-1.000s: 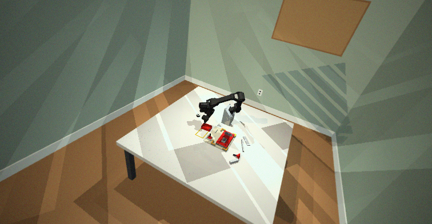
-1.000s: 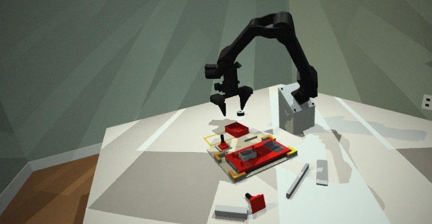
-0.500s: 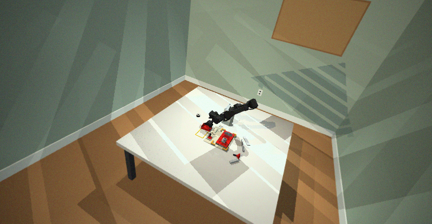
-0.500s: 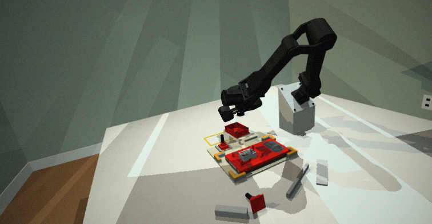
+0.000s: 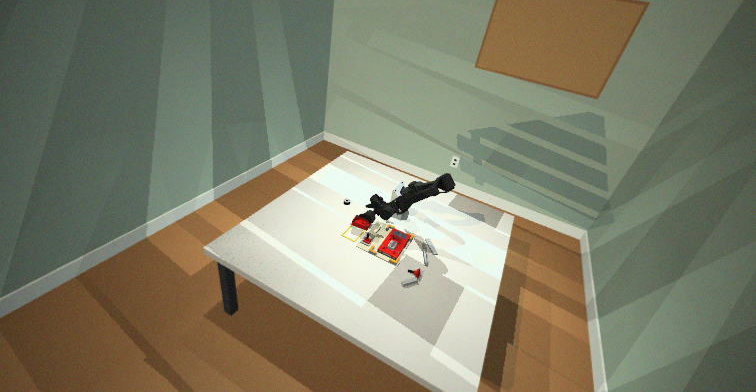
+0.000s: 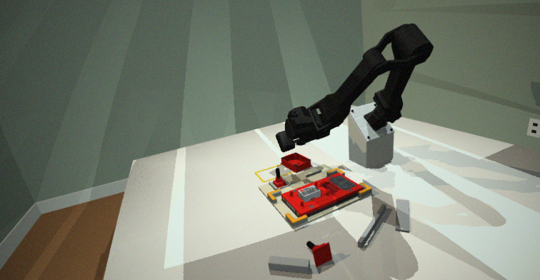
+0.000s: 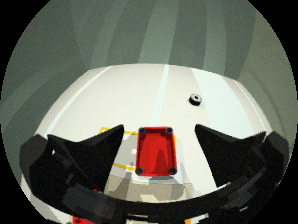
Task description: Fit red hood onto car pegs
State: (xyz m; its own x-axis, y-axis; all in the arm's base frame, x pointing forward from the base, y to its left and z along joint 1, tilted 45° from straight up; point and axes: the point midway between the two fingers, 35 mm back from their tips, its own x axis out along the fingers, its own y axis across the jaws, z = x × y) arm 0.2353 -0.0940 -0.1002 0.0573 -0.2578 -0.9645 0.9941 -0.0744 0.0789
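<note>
The gripper (image 6: 283, 141) is wide open and holds nothing. In the wrist view its two dark fingers stand far apart, with the hood (image 7: 157, 152) showing between them but lower down, not touching.

The hood (image 6: 296, 161) is a small red shell. It lies on the table (image 6: 211, 210) just beside the car chassis (image 6: 321, 194), off one of its long sides. It is not on the car. The gripper hangs in the air just above the hood.

The grey engine block (image 6: 308, 193) sits on the red chassis, inside the jig (image 6: 296, 217).
</note>
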